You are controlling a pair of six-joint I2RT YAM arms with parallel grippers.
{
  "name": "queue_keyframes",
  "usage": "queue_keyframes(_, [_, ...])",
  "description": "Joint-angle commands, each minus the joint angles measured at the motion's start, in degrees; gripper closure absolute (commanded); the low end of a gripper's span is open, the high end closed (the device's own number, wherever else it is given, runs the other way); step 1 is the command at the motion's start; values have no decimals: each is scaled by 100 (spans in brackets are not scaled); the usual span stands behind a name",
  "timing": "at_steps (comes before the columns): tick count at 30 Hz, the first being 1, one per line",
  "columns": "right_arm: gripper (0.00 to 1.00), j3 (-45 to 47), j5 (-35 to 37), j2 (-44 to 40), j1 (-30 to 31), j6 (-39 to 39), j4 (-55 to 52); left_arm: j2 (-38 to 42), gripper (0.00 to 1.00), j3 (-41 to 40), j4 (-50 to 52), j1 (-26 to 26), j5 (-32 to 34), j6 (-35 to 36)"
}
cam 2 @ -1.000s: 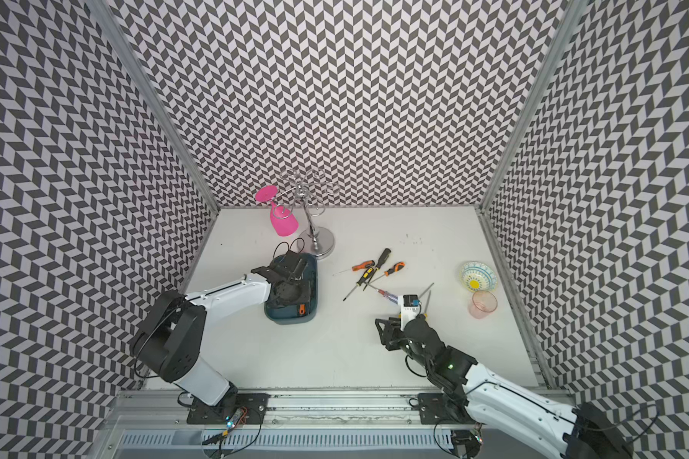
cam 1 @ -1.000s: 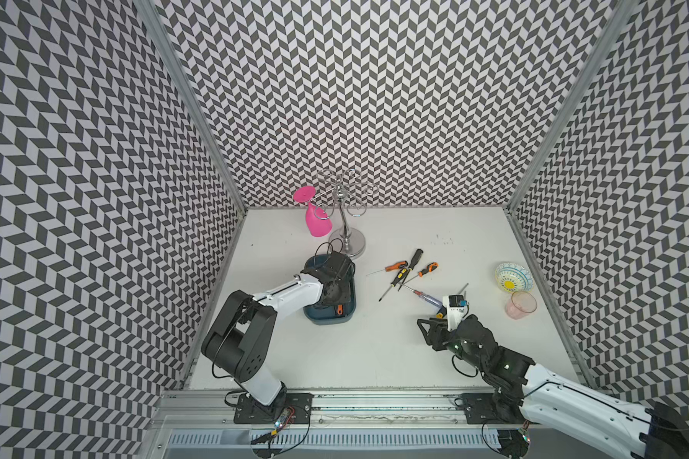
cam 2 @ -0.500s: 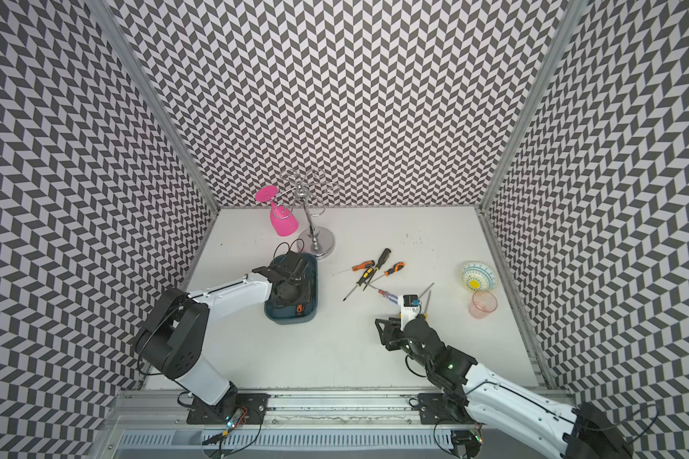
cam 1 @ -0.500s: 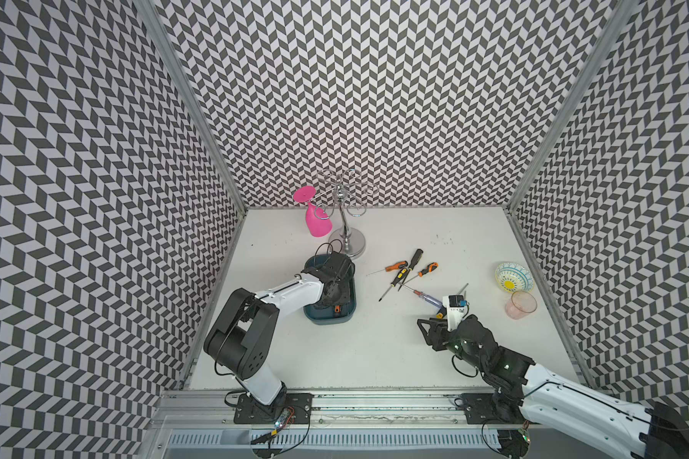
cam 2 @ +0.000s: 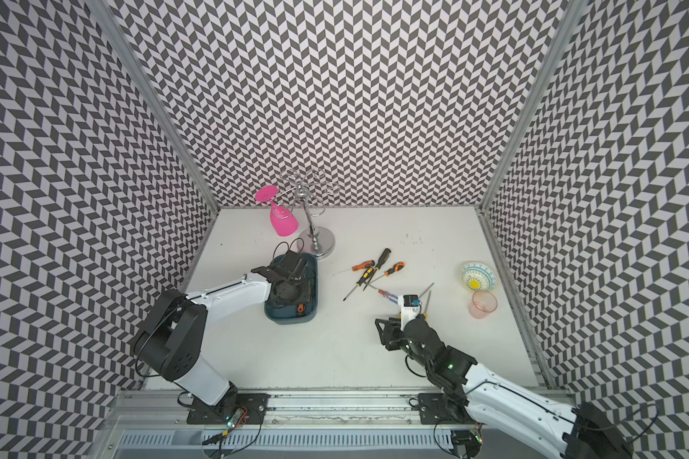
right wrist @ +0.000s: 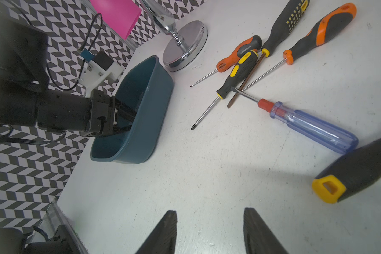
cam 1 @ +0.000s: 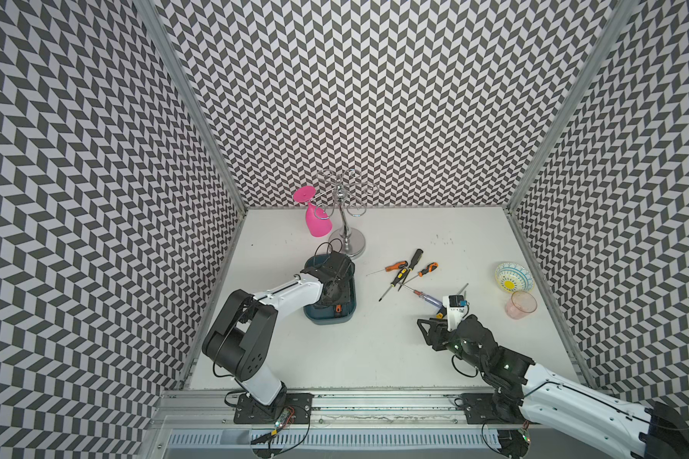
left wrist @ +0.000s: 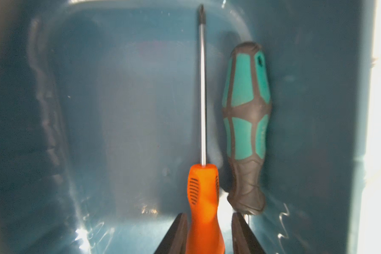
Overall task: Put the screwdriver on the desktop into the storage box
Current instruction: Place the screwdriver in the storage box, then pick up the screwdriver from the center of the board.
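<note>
- Since a second ago almost nothing has shifted in the top views. The white-and-black left arm (cam 1: 287, 292) stays bent over the box, the right arm (cam 1: 553, 381) stays low at the near side, and the loose tools lie in the same scatter.
- The matte white counter (cam 1: 374, 357) carries the dark teal-blue shallow plastic storage box (cam 1: 327, 320) near its left edge, just in front of the chrome stand (cam 1: 351, 246).
- Several loose screwdrivers (cam 1: 404, 272) remain on the counter, well apart from the box.
- In the box, a long-shafted orange-handled screwdriver (left wrist: 204, 193) lies flat on the floor. Just beside it, a teal-and-grey handled screwdriver (left wrist: 246, 123) rests along the side wall.
- The step in hand looks like letting go and backing out. It would go best as a straight lift, fingers kept parted, so that neither drags the orange handle or catches the box wall.
- The left hand (left wrist: 209, 220) straddles the orange handle, slightly spread. One finger sits close against the handle and the other stands clear of it, so nothing is pinched.
- The right hand (right wrist: 209, 212) hangs spread over bare counter, holding nothing.
</note>
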State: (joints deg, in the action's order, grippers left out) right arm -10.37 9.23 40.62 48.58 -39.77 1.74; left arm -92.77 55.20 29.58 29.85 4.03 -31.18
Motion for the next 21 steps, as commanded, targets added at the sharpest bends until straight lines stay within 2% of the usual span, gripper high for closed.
queue_keyframes(1, [48,5,37,58,-7,-40,236,363,62,61,-95,-31,-25,-55])
queue_keyframes(12, [47,-125,83,354,-18,-89,188,1014,62,-94,-139,-19,-111,-64])
queue_keyframes(21, [43,-402,136,634,-68,-53,82,1934,60,-642,-617,-5,-396,-92])
